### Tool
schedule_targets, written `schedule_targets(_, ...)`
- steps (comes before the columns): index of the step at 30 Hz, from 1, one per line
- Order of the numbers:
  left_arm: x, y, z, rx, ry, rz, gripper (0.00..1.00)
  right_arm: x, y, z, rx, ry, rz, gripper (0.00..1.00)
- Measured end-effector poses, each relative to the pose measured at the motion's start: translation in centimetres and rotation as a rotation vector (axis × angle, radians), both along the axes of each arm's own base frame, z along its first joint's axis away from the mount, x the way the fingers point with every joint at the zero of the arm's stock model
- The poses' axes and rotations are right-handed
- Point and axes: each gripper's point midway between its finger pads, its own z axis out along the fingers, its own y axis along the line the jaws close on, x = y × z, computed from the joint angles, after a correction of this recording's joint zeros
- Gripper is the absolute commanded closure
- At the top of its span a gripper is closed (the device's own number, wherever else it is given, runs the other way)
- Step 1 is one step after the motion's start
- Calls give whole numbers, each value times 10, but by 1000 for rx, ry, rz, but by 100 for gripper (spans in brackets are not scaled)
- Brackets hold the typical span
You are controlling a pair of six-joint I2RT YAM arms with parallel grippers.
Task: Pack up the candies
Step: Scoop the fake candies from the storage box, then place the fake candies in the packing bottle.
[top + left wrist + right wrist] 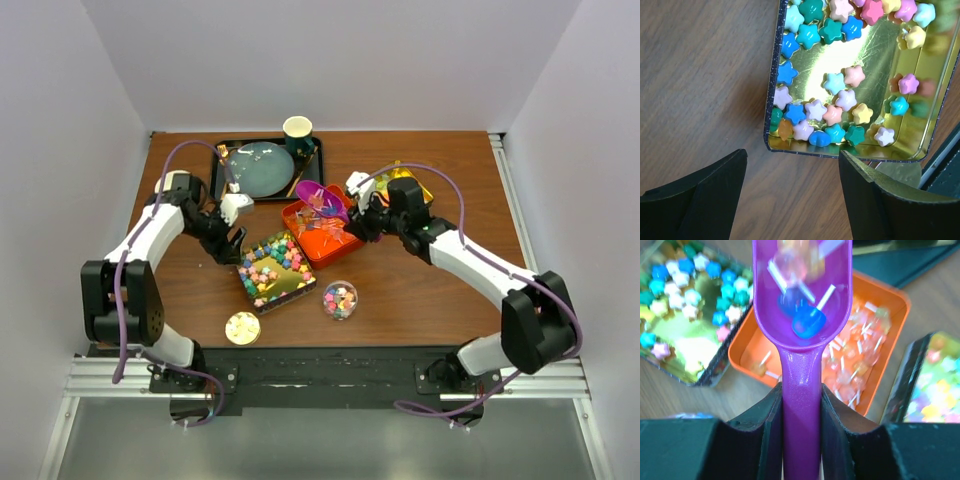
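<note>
Pastel star-shaped candies [840, 100] lie in a gold tin [258, 292]. My left gripper [792, 160] hovers open over bare wood just short of that tin's near wall, with nothing between its fingers [880, 200]. My right gripper [801, 390] is shut on the handle of the purple scoop [801, 305]. The scoop's bowl holds a few stick candies, two of them blue, above the orange tin [742, 352] of more stick candies [860, 355]. In the top view the left gripper [232, 240] is at the gold tin's left corner and the right gripper [360, 215] is right of the orange tin [312, 252].
A small round clear tub [340, 299] of mixed candies sits in front of the tins, and a gold disc lid [242, 327] lies near the front edge. A black tray [314, 160] with a plate and a cup [297, 130] is at the back. Another tin [935, 390] of coloured cubes lies to the right.
</note>
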Motion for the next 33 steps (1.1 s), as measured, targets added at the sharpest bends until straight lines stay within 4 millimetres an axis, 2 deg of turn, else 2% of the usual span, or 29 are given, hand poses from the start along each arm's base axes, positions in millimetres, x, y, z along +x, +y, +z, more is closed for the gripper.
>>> schedule_targets(3,7,-1,-2,-5,11,11,20,1,-2,6,10,-23,4,100)
schedule_targets(12,27,-9,3,-78,-17,43,20,-27,-23,1,-102,10,67,100)
schedule_targets(16,34,-15,8,-117,-42,45,20,-49,-45,5,-231,17,161,100)
schedule_targets(21,44,-19,9,-148,-84,48,20,-86,-76,11,-394,-16,323,100)
schedule_targets(26,44,-21,2,-167,-87,62,20,-128,-107,2,-558,10,528,100)
schedule_targets(29,45,-23,-1,-176,-95,68,20,-140,-124,-1,-651,38,618,100)
schedule_targets(33,49,-24,-1,-190,-106,79,20,-142,-137,0,-742,69,692,100)
